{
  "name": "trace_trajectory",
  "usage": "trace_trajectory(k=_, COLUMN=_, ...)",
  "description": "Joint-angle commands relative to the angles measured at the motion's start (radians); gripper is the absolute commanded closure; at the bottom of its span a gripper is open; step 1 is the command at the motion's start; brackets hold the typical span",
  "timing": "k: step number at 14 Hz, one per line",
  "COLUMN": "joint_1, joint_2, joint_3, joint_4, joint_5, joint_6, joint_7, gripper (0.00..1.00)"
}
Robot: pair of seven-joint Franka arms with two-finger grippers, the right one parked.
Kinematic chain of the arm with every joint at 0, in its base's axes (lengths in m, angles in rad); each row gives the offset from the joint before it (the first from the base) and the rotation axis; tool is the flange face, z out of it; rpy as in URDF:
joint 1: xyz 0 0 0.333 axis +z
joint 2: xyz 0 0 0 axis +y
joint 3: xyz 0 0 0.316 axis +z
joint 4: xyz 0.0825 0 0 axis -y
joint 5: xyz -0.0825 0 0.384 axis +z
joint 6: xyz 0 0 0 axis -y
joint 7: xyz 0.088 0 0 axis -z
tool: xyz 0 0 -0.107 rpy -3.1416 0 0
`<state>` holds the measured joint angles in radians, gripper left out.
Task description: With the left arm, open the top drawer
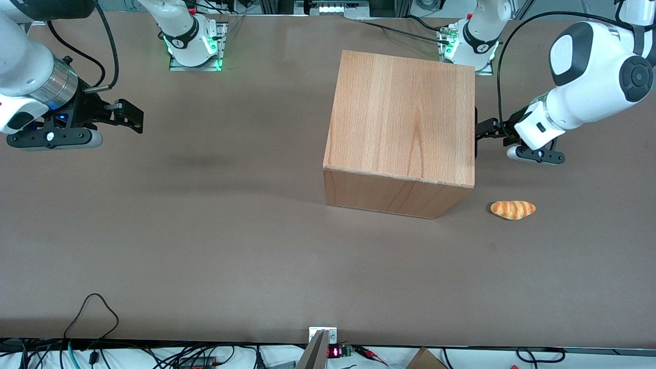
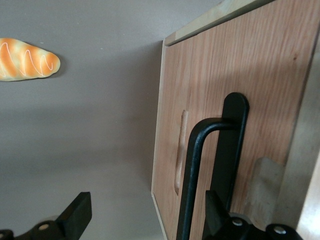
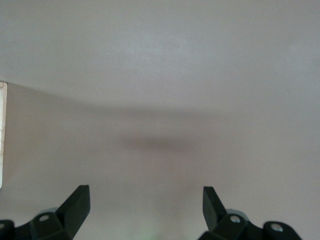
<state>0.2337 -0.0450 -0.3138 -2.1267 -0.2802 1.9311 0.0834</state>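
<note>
The wooden cabinet (image 1: 405,118) stands on the table, its front turned toward the working arm's end. The top drawer's front panel (image 2: 270,75) fills much of the left wrist view, with its black handle (image 2: 192,175) standing off the wood. In the front view no drawer sticks out of the casing. The left arm (image 1: 589,77) reaches in level, and its gripper (image 1: 484,129) is right against the cabinet's front. The gripper (image 2: 145,200) is open. The handle's bar runs between the two fingers, close to one finger (image 2: 215,210) and well apart from the other (image 2: 75,215).
A toy croissant (image 1: 512,209) lies on the brown table (image 1: 205,230) beside the cabinet's front corner, nearer the front camera than the gripper; it also shows as the croissant (image 2: 25,59) in the left wrist view. Cables run along the table's near edge.
</note>
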Motion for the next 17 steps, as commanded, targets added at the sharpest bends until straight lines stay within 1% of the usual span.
trace_trajectory(k=1, joint_1=0.004, joint_2=0.01, joint_3=-0.014, joint_4=-0.012, joint_5=-0.02, joint_6=0.023, joint_7=-0.001, gripper=0.0)
trace_trajectory(k=12, joint_1=0.016, joint_2=0.051, joint_3=-0.014, joint_4=-0.012, joint_5=-0.004, joint_6=0.031, joint_7=0.01, gripper=0.0)
trace_trajectory(k=15, joint_1=0.042, joint_2=0.053, joint_3=-0.013, joint_4=-0.01, joint_5=-0.002, joint_6=0.031, joint_7=0.012, gripper=0.0)
trace_trajectory(k=16, joint_1=0.055, joint_2=0.053, joint_3=-0.013, joint_4=-0.01, joint_5=0.006, joint_6=0.031, joint_7=0.013, gripper=0.0)
trace_trajectory(k=17, joint_1=0.064, joint_2=0.054, joint_3=-0.014, joint_4=-0.009, joint_5=0.03, joint_6=0.031, joint_7=0.013, gripper=0.0)
